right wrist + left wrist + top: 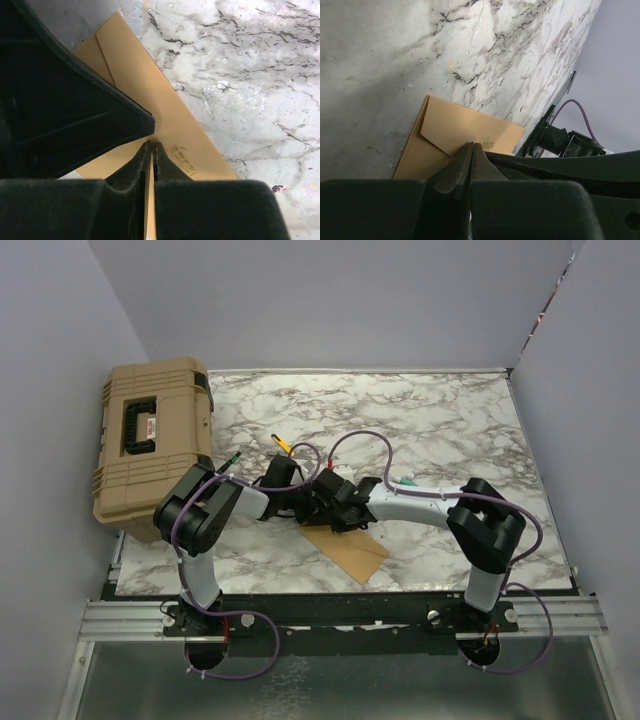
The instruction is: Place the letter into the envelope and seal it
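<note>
We log: envelope [352, 552] flat on marble table [450, 420] near front edge, flap folded down. Left gripper [472, 145] pinched together, tips over flap. Right gripper [151, 144] all but closed above envelope.

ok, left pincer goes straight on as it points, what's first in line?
The envelope: the shut left pincer aims at its flap; whether the tips already touch is unclear.

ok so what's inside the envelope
Nothing inside shows. The envelope lies flat on the marble table with its pointed flap folded down, so any letter in it is covered.
</note>
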`<state>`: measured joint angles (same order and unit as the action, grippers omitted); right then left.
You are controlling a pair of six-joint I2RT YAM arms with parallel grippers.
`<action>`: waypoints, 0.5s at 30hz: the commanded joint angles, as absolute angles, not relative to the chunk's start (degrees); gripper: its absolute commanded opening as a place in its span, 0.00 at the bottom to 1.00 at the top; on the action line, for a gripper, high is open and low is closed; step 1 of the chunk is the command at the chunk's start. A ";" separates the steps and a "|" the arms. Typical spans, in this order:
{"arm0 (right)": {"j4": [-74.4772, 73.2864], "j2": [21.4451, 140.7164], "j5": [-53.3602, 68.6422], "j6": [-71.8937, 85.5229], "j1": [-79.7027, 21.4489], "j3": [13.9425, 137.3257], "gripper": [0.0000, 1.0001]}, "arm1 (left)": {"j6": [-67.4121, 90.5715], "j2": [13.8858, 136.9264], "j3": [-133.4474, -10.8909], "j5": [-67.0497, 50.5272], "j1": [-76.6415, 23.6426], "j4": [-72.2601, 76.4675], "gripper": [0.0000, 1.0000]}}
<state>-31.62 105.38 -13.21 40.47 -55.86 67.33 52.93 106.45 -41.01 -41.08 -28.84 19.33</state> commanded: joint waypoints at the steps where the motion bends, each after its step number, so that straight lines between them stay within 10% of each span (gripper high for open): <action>1: -33.04 105.73 -10.09 39.55 -56.34 62.15 0.07 | 50.10 109.25 -38.32 -31.03 -27.86 13.11 0.00; 15: -39.62 95.15 -11.74 40.86 -56.43 52.07 0.10 | 49.51 109.36 -38.72 -30.98 -27.64 12.36 0.00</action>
<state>-29.78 96.20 -12.29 40.32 -56.01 56.12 52.95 106.45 -40.82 -41.08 -28.82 19.77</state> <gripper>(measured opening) 0.099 0.002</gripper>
